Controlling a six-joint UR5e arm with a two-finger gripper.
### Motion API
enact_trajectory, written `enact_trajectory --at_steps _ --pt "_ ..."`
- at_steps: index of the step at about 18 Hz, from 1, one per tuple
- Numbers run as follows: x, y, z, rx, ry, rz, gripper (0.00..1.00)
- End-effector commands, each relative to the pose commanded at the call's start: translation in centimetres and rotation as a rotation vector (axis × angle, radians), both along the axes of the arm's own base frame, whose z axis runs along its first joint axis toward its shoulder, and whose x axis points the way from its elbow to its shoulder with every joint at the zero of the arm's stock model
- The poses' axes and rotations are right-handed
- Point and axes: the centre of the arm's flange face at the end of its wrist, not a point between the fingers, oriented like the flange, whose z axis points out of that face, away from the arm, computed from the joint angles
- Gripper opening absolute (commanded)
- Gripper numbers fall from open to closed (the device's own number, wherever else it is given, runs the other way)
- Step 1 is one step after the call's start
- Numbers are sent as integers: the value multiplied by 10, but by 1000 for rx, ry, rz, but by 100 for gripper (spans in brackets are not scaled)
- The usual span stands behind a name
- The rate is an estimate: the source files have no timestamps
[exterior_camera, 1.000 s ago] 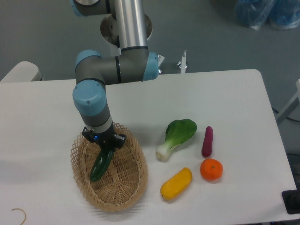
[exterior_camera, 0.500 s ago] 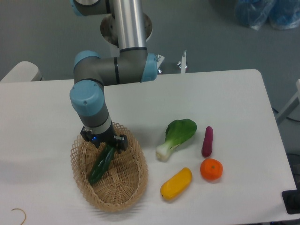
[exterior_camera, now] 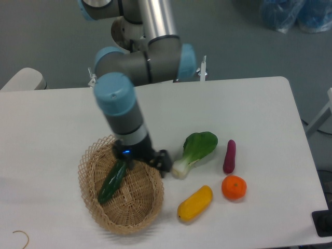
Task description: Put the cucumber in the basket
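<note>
The dark green cucumber (exterior_camera: pixel 111 182) lies slanted inside the oval wicker basket (exterior_camera: pixel 124 227) at the front left of the table, its upper end near the basket's far rim. My gripper (exterior_camera: pixel 144 163) hangs over the basket's right far rim, just right of the cucumber's upper end and no longer holding it. Its jaws look open with nothing between them, though the wrist partly hides them.
Right of the basket lie a bok choy (exterior_camera: pixel 196 149), a purple eggplant (exterior_camera: pixel 229 155), an orange (exterior_camera: pixel 234 187) and a yellow oblong vegetable (exterior_camera: pixel 195 203). The bok choy's white stem is close to the gripper. A thin wire hook (exterior_camera: pixel 21 236) sits at the front left corner.
The gripper let go of the cucumber, which now rests in the basket. The arm swung right and lifted, moving the gripper from over the basket's middle to its right rim.
</note>
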Motion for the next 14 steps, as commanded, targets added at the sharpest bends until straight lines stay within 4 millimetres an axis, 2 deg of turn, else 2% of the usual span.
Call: enact_trajectory --at_steps 3,5,7,9,11,14 --pt "-51 -52 10 -81 4 -110 100" --pt "-76 -79 12 -129 3 -217 100" --pt "-92 -111 32 -137 9 -289 100" --pt "-113 -137 32 -140 2 -339 100" --pt "-127 -156 31 -147 -7 -401 100" --pt "-128 -163 33 -149 -9 -456 100"
